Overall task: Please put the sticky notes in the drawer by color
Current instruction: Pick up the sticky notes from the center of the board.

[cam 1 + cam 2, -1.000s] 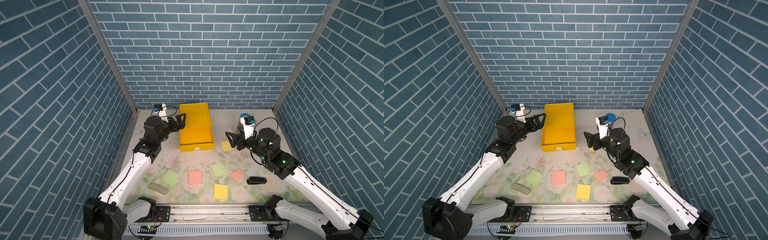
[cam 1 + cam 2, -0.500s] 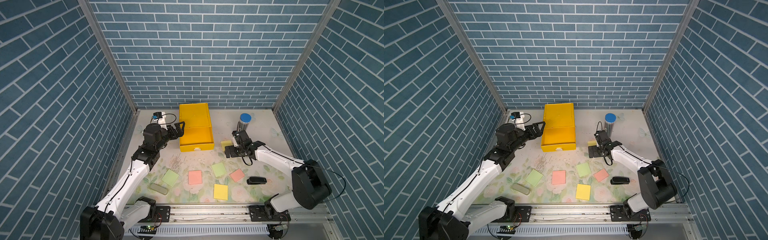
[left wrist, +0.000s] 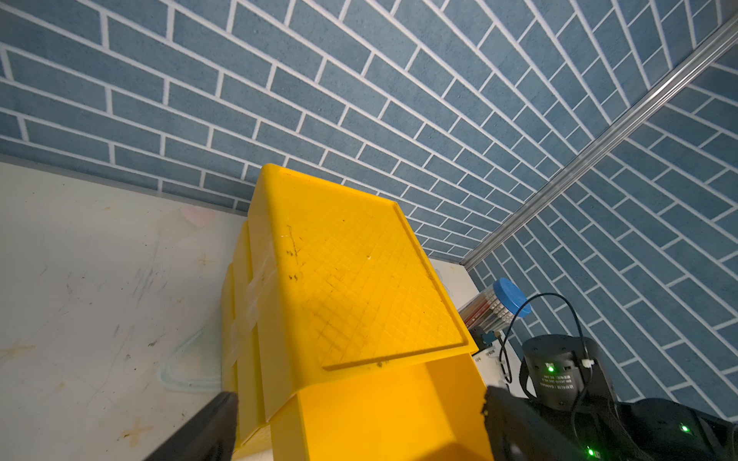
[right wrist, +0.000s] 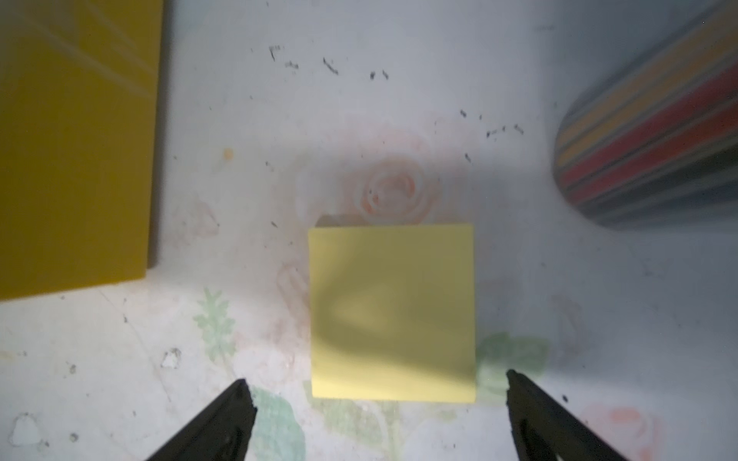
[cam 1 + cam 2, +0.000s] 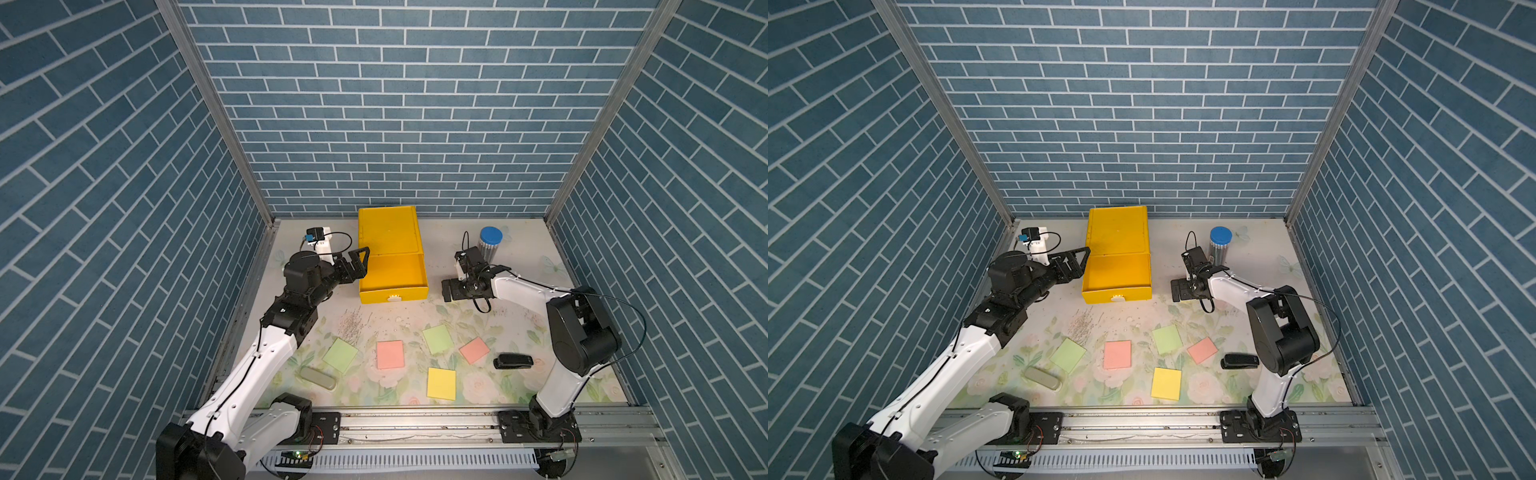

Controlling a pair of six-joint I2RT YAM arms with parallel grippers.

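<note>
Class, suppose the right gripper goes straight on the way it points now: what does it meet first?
Probably the yellow sticky note, lying flat ahead of the right gripper, between its open jaws; how far is unclear.

The drawer [image 5: 390, 253] stands at the table's [image 5: 523, 249] back edge, a tube [image 5: 490, 243] to its right. Sticky notes [image 5: 390, 354] lie nearer the front edge.

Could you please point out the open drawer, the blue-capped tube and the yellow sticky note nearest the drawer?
open drawer [image 5: 392, 270]: in a top view, its bare floor.
blue-capped tube [image 5: 491, 235]: in a top view, its cap's middle.
yellow sticky note [image 4: 393, 311]: right wrist view, its top face.
</note>
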